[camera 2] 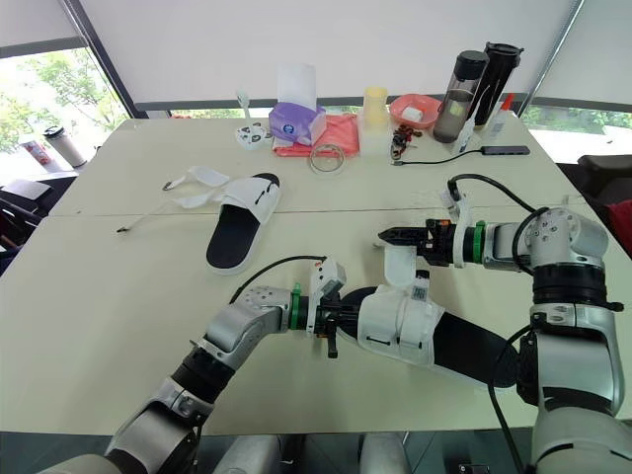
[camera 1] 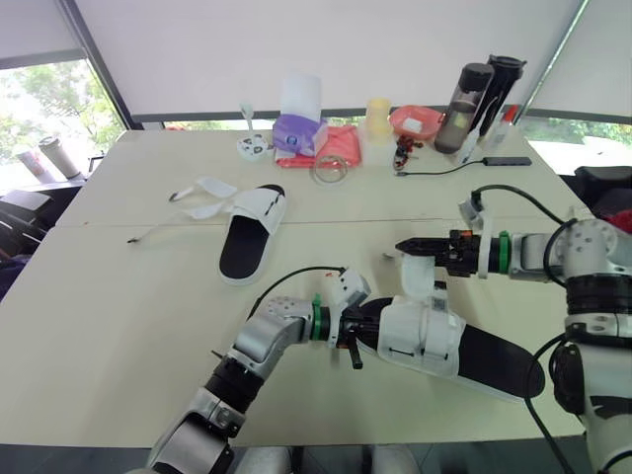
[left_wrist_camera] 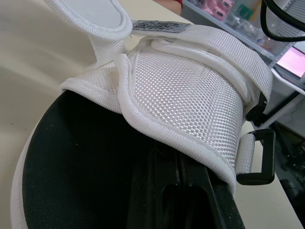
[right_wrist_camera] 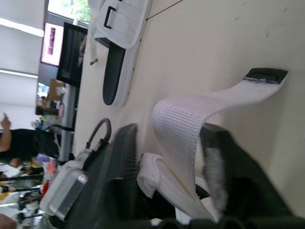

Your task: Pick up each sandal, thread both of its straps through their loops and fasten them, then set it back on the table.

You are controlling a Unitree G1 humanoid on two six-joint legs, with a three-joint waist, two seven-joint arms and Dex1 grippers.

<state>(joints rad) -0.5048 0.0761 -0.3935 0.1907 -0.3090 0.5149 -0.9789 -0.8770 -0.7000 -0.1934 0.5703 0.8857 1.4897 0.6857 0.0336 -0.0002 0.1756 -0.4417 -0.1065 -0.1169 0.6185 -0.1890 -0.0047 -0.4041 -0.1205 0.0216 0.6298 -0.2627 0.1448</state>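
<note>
**A:** Where is the near sandal (camera 1: 425, 341) right now?

**B:** It's on the bench (camera 1: 128, 326), near right, with its upper end toward the left arm. The left fingers (left_wrist_camera: 157, 191) are closed together and tucked under the white upper. The right fingers (right_wrist_camera: 121, 167) are parted. The loose strap (right_wrist_camera: 178, 138) stands between them, leaning on one with a gap to the other.

**A:** So what worries you?

**B:** Nothing is pinching that strap. If the right arm heads for the black loop (left_wrist_camera: 255, 180) before its fingers close, I expect the strap to slide off and flop onto the bench.

**A:** And the left side?

**B:** Closed fingers wedged under the upper only steady the sandal. A tug on the strap could drag or tip it and swing the loop out of line.

**A:** The other one?

**B:** The far sandal (camera 1: 252, 232) lies farther off to the left, well apart. Its open straps (camera 1: 202, 197) are spread out to its left, so it looks not yet fastened.
</note>
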